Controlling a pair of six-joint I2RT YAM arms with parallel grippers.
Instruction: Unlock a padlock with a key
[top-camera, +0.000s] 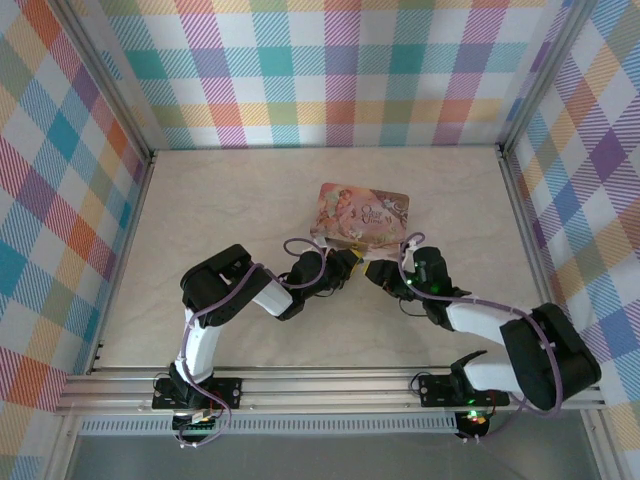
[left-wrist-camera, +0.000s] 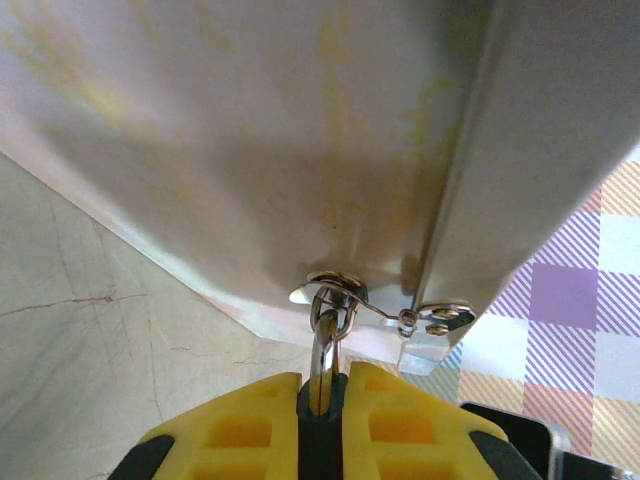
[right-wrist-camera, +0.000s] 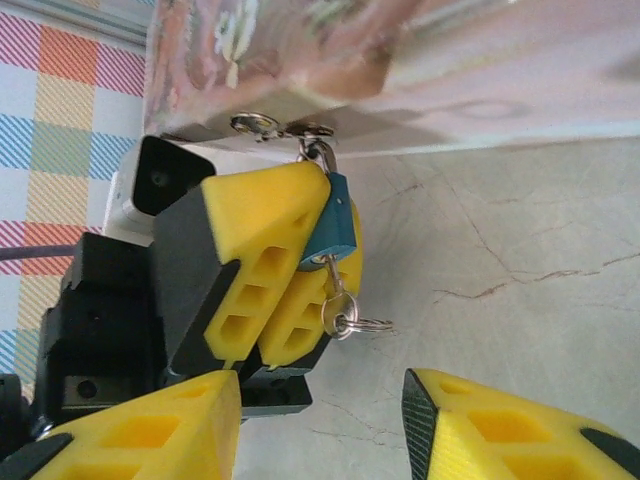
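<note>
Lab test cell: aluminium frame (top-camera: 330, 385), plaid walls (top-camera: 340, 70), marble-look tabletop (top-camera: 250, 200).

The padlock (right-wrist-camera: 332, 225) sits half hidden between the left jaws; the blurred pink box (right-wrist-camera: 300, 50) is cut off.

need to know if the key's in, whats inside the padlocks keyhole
A key sits in the keyhole of the blue padlock, head and ring sticking out. Its blade is hidden inside the lock body, and the left gripper, shut on the padlock, covers one side.
</note>
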